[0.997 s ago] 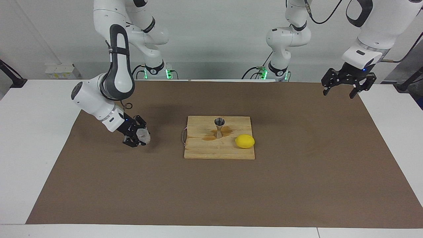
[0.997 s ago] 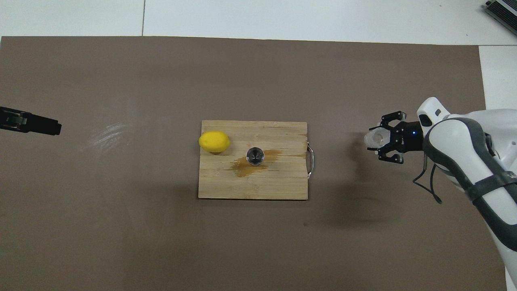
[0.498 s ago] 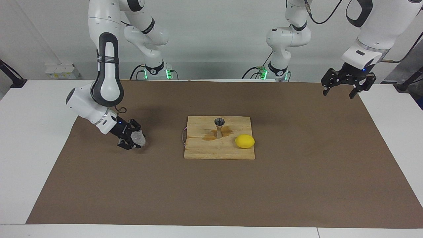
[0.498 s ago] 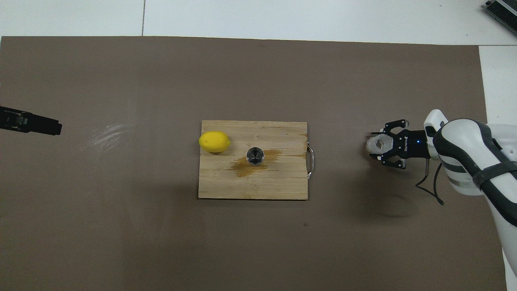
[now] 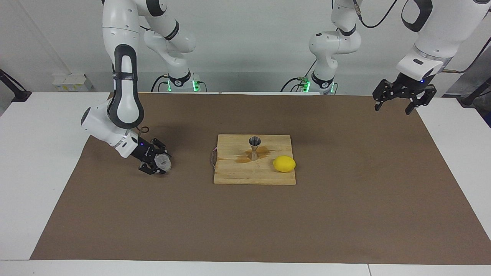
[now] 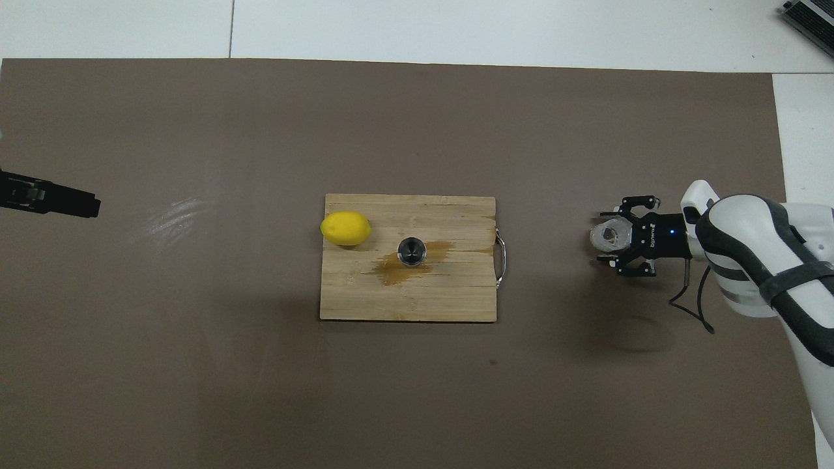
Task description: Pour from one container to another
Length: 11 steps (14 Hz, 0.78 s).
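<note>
The clear ribbed glass cup (image 5: 165, 163) (image 6: 606, 236) sits low on the brown mat toward the right arm's end of the table. My right gripper (image 5: 162, 163) (image 6: 610, 237) is down around the cup, its fingers spread open on either side of it. The steel jigger (image 5: 254, 147) (image 6: 412, 251) stands upright on the wooden board (image 5: 238, 177) (image 6: 352, 303). My left gripper (image 5: 401, 102) (image 6: 52, 198) waits raised and open over the mat's edge at the left arm's end.
A yellow lemon (image 5: 284, 163) (image 6: 345, 228) lies on the board's corner toward the left arm's end. A brown wet stain (image 5: 242, 159) (image 6: 393, 272) spreads on the board by the jigger. The board's metal handle (image 6: 500, 255) faces the cup.
My right gripper came down to the mat with the cup, drew a little toward the right arm's end of the table, and its fingers spread apart. The left arm stayed still.
</note>
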### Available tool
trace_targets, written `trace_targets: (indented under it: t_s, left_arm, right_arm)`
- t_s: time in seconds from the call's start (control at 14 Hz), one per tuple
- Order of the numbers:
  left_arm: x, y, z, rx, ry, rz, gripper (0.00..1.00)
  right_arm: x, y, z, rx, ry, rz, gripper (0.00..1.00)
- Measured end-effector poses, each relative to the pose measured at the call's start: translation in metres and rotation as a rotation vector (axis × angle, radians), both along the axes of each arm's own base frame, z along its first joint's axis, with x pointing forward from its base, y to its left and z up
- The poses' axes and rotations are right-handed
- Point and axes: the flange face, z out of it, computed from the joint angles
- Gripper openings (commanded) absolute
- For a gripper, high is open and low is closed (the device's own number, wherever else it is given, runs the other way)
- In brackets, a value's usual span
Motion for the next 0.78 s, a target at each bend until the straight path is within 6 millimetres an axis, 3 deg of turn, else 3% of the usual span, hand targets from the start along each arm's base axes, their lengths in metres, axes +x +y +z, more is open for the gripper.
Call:
trace_targets:
  t_s: [0.21,0.78]
  left_arm:
    - [0.000,0.000,0.000,0.000,0.000,0.000,1.00]
    - [0.000,0.000,0.000,0.000,0.000,0.001,1.00]
  right_arm:
    - [0.004,0.010,0.018,-0.002,-0.022,0.003,1.00]
    - [0.006,0.061,0.111,-0.150,0.002,-0.025,1.00]
